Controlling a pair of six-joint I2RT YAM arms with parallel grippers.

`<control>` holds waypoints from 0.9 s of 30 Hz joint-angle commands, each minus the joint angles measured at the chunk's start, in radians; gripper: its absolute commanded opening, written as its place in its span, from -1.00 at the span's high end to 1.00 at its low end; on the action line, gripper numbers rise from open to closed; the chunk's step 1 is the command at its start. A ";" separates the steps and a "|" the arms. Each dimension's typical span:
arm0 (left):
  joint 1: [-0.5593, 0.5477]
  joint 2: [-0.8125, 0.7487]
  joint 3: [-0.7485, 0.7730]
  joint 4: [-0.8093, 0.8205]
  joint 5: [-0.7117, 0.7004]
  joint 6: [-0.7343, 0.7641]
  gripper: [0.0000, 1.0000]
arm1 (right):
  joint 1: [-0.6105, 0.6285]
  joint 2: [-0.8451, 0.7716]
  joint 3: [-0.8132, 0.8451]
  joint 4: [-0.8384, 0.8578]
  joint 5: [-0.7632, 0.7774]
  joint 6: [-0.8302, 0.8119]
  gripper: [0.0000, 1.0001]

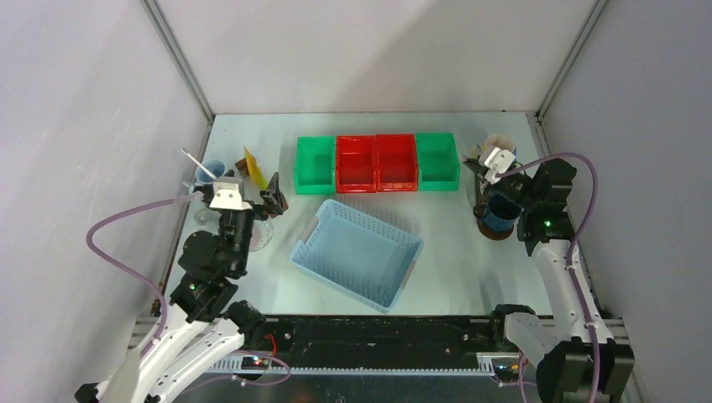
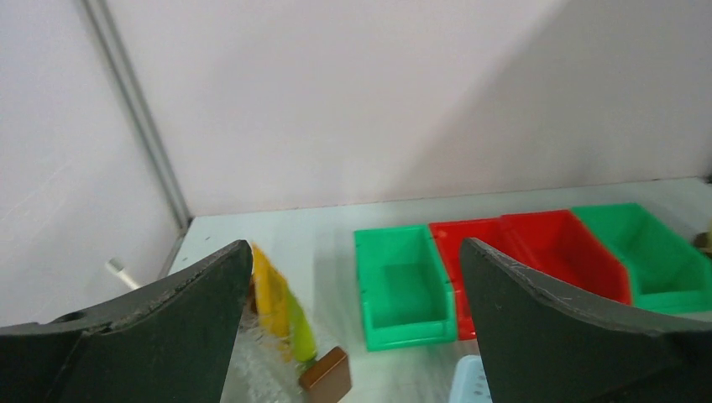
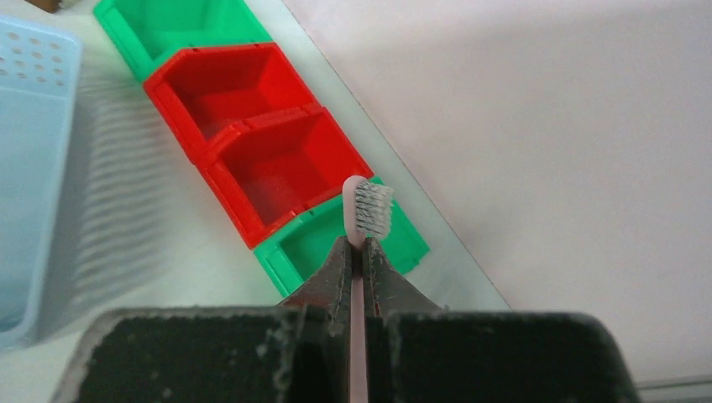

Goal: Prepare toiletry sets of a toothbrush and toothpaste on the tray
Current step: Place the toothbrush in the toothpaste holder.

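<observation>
As the right gripper (image 3: 359,252) clamps the toothbrush (image 3: 369,208) lengthwise, bristles leading, the dark blue mug (image 1: 501,211) sits on the tray (image 1: 495,234) close beneath it; the left gripper (image 2: 354,252) gapes empty, well left of that mug.

1. Green bins (image 1: 315,164): plain bright green, at each end of the row.
2. Red bins (image 1: 376,162): plain bright red, the middle two.
3. Basket (image 1: 357,252): light blue, patterned with rows of small holes.
4. Toothbrush (image 3: 351,201): pale pink stem, whitish-grey bristles.
5. Tube (image 2: 281,306): yellow shading into green.
6. Dark blue mug (image 1: 502,211) on a dark brown tray (image 1: 495,234).
7. Pale blue mug (image 1: 207,171).
8. Left gripper (image 2: 354,245) and right gripper (image 3: 357,248): black fingers.
9. Cables (image 1: 113,252): purple.
10. Table (image 1: 453,243): whitish, faintly green.
</observation>
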 commanded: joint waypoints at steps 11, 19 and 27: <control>0.170 0.054 -0.132 0.195 -0.088 -0.027 -0.99 | -0.152 0.155 -0.036 0.274 -0.261 -0.031 1.00; 0.179 0.131 -0.144 0.224 0.001 -0.032 -0.99 | -0.208 0.269 -0.037 0.345 -0.382 -0.057 1.00; 0.180 0.200 -0.127 0.269 0.056 -0.015 -0.99 | -0.239 0.352 -0.040 0.311 -0.429 -0.177 1.00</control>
